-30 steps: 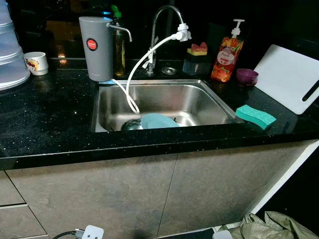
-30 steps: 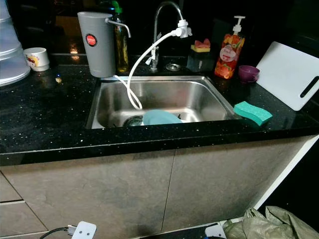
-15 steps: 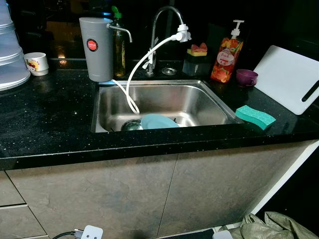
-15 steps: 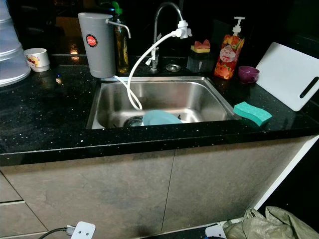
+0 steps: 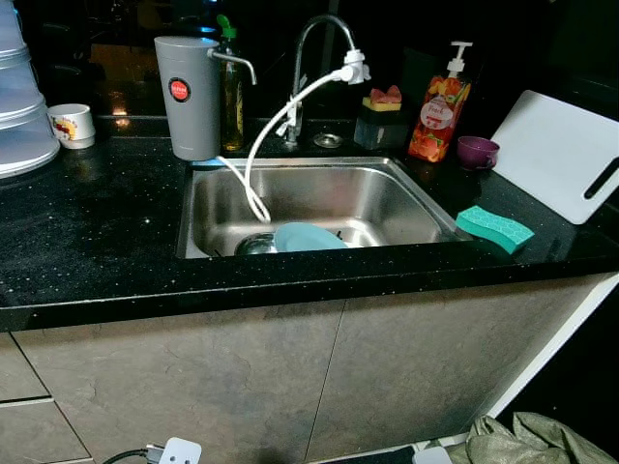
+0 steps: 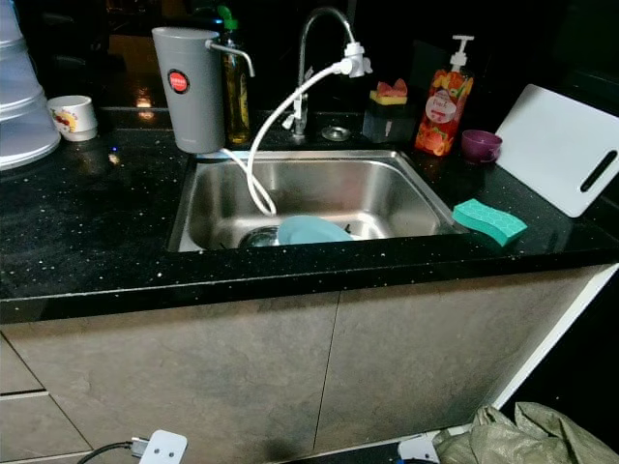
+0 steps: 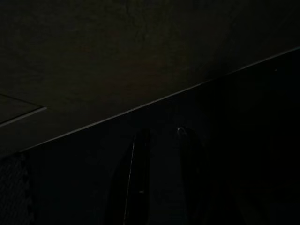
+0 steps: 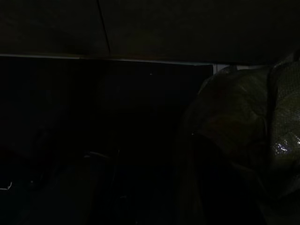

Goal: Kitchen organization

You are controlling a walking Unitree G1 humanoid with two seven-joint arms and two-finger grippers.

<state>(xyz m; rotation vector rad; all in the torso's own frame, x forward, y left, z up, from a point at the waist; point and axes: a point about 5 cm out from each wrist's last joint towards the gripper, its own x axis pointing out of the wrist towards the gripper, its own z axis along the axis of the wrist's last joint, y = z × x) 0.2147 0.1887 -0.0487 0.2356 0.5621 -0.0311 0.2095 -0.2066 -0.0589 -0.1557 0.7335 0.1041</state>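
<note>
A steel sink (image 5: 387, 172) is set in a black speckled counter (image 5: 87, 242). A light blue dish (image 5: 308, 236) lies in the basin by the drain. From the faucet (image 5: 319, 29) a white hose (image 5: 253, 159) loops down into the basin. On the counter's right front lies a green sponge (image 5: 495, 228). My left gripper (image 7: 161, 133) hangs low in the dark before the cabinet front, its two fingers apart with nothing between them. The right wrist view is very dark, with a crumpled bag (image 8: 243, 122) near the cabinet base.
A grey water filter (image 5: 188, 95) and an oil bottle (image 5: 231, 87) stand behind the sink's left corner. To the right are a sponge holder (image 5: 383, 114), a soap dispenser (image 5: 438, 108), a purple cup (image 5: 478, 152) and a white cutting board (image 5: 561, 155). A mug (image 5: 73, 125) and stacked containers (image 5: 19, 106) are far left.
The whole picture has drifted slightly, so the camera moved a little. Nothing on the counter or in the sink has moved.
</note>
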